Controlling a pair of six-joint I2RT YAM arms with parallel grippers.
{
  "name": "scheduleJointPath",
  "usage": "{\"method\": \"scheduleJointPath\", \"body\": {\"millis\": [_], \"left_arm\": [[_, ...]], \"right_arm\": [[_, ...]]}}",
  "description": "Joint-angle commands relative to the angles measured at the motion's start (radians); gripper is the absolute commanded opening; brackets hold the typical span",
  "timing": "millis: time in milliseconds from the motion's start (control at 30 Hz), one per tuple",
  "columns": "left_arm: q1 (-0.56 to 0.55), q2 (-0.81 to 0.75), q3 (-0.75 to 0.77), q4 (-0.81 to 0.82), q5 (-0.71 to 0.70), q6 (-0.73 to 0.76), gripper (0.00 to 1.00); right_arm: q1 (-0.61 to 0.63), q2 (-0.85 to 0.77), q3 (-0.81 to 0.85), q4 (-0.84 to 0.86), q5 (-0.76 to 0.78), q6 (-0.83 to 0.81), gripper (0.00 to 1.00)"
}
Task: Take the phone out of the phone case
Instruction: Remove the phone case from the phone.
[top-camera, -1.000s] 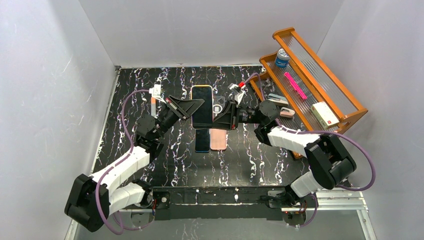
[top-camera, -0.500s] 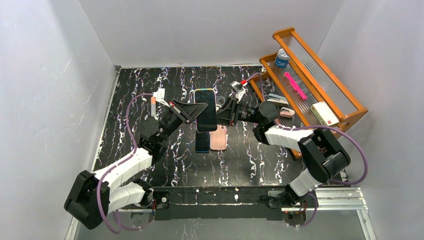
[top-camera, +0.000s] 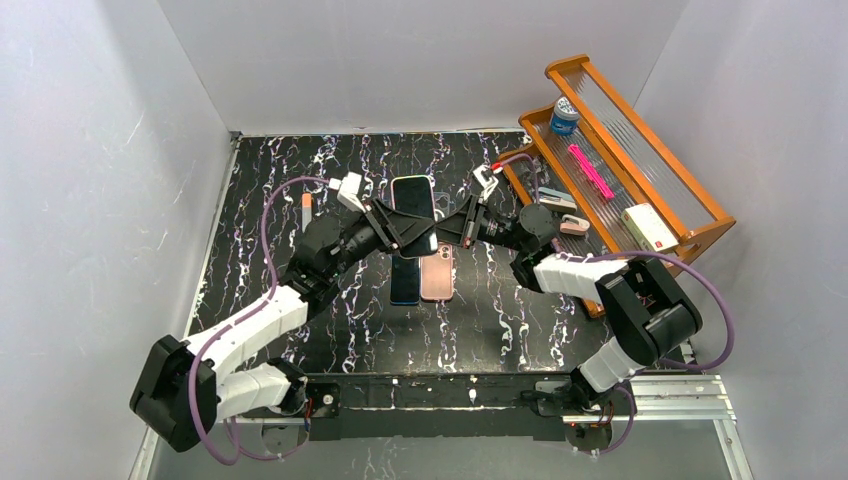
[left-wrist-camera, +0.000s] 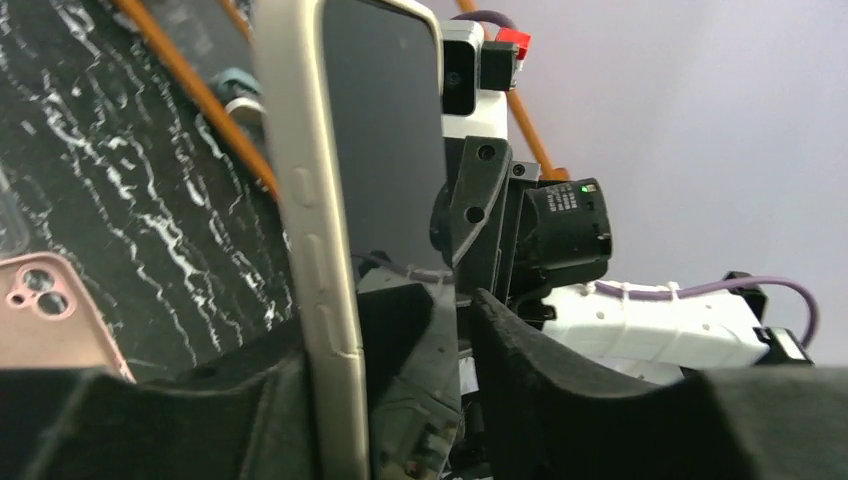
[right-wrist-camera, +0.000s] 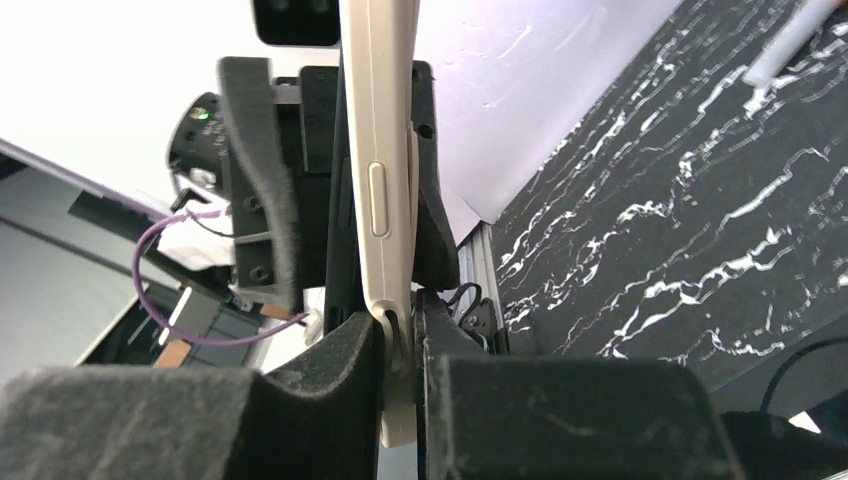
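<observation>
While both arms reach inward over the black, white-veined marble table (top-camera: 480, 310), a slim rectangular black-screened phone (top-camera: 412, 203) hangs above its middle. The phone's screen faces up and its long axis runs from the arm bases toward the back wall. The left gripper (top-camera: 418, 232) and right gripper (top-camera: 442, 230) meet at its near end. Bare marble opens toward the left wall, and an orange wooden slatted rack (top-camera: 566, 68) crowds the right edge beside the right arm. A dark blue flat case (top-camera: 404, 285) and a pink flat case (top-camera: 437, 280) lie side by side under the phone's near end.

From the left wrist, the cream smooth phone case (left-wrist-camera: 305, 220) stands on edge around the phone. One finger (left-wrist-camera: 200, 410) sits against it and the other is apart, so the jaws are spread.

From the right wrist, the case (right-wrist-camera: 385, 150) rises edge-on, its lower end pinched between the right fingers (right-wrist-camera: 330, 400).
</observation>
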Motion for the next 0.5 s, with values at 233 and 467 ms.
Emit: {"method": "scheduleJointPath", "body": {"millis": [233, 467], "left_arm": [[-0.025, 0.013, 0.211, -0.595, -0.109, 0.298, 0.88], [-0.024, 0.009, 0.384, -0.908, -0.290, 0.526, 0.98]], "right_arm": [[-0.011, -0.085, -0.043, -0.071, 0.186, 0.043, 0.01], [-0.009, -0.127, -0.049, -0.273, 0.249, -0.016, 0.01]]}}
